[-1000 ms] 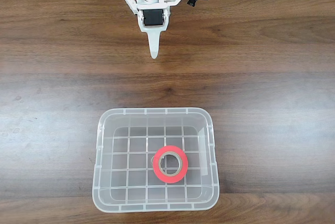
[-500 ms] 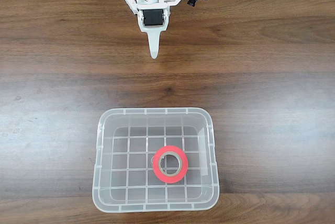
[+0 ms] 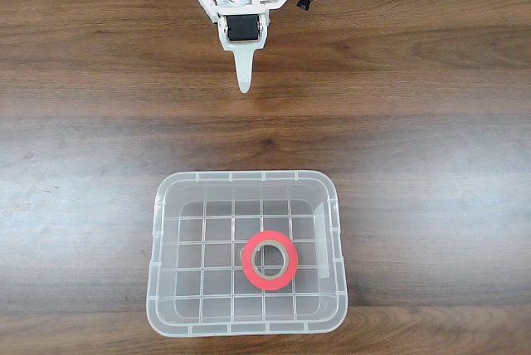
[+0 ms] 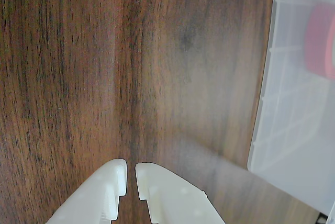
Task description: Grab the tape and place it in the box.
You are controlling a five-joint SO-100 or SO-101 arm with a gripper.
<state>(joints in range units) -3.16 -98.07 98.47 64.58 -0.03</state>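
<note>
In the wrist view the gripper (image 4: pixel 131 174) comes in from the bottom edge, its two white fingers (image 4: pixel 99 192) drawn almost together with only a thin slit between the tips, nothing held between them. Right past the tips lies the dark wooden table (image 4: pixel 104 67), its grain running up the picture. Further on, along the right edge of that view, stands the box (image 4: pixel 285 130), a clear, cloudy plastic bin whose rimmed side and ribbed wall show, and through that wall the tape (image 4: pixel 319 41) appears as a blurred red-pink shape at the upper right. In the fixed view, which looks down on the table (image 3: pixel 431 164), the box (image 3: pixel 247 177) sits at the bottom middle of the picture, its rounded rim whole and its grid-ribbed floor plain to see. The tape (image 3: pixel 249 265) lies flat on that floor, slightly right of the centre and towards the lower side, a red-orange ring around a grey-beige core, apart from all four walls. A wide band of bare wood separates the box from the arm. At the top middle of the fixed view the white arm hangs over the table with the gripper (image 3: pixel 244 83) pointing down the picture towards the box, closed to a single narrow tip and well apart from both box and tape.
</note>
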